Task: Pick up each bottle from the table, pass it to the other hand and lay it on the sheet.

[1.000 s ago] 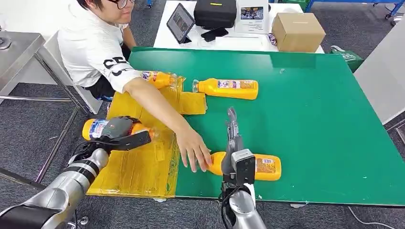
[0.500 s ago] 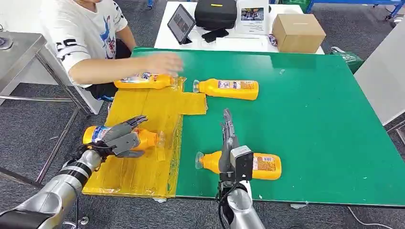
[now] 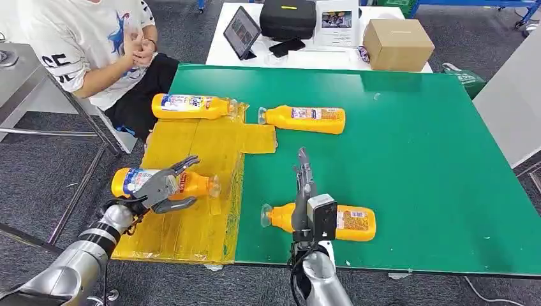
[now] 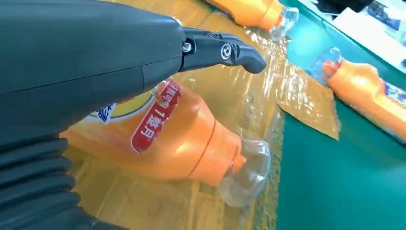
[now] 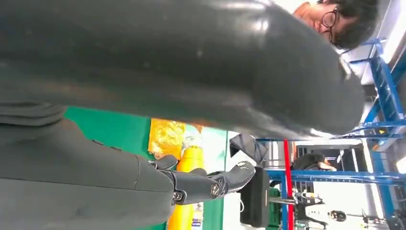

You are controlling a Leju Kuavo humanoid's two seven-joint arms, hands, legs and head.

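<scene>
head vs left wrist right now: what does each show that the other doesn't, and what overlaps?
Head only: the right hand open above the near bottle on the green table, a seated person, a tablet, a cardboard box.

Left wrist only: close detail of the released bottle's red label and clear cap.

Both: the left hand open over the released bottle lying on the yellow sheet, plus the two far bottles.
</scene>
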